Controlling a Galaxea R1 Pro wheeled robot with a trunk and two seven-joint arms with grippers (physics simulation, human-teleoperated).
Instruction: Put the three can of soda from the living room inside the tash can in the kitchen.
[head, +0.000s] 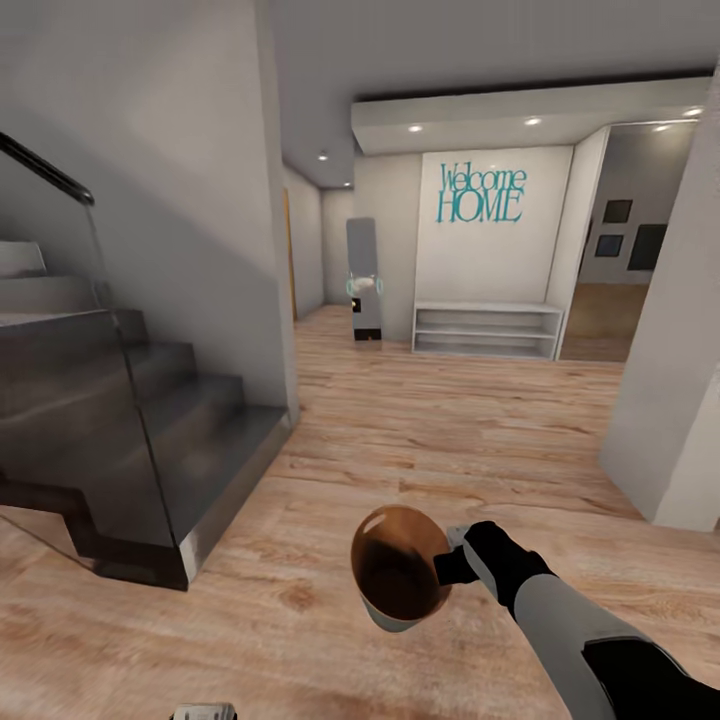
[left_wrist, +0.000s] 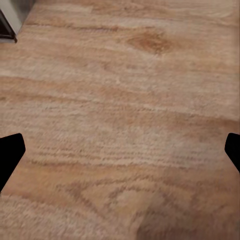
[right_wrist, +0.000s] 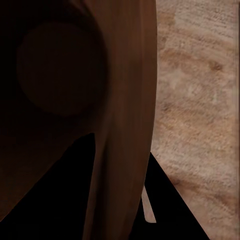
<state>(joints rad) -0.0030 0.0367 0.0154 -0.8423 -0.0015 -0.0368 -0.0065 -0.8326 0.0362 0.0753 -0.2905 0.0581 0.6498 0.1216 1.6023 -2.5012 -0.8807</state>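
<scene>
The tash can (head: 400, 580), grey outside and glossy copper-brown inside, hangs tilted above the light wood floor with its mouth towards my head camera. My right gripper (head: 455, 565) is shut on its rim from the right side. In the right wrist view the bin's dark brown inside (right_wrist: 60, 75) lies close up, and the black fingers (right_wrist: 170, 205) clamp the rim wall between them. No can shows inside the bin. The soda cans are out of view. My left gripper (left_wrist: 120, 150) is open over bare wood floor, its fingertips far apart.
A dark staircase (head: 120, 420) with a glass rail stands at the left. A white wall corner (head: 670, 400) juts in at the right. Ahead, wood floor (head: 440, 430) runs to a low white shelf (head: 488, 330) under a "Welcome HOME" sign, with a doorway (head: 610, 300) beside it.
</scene>
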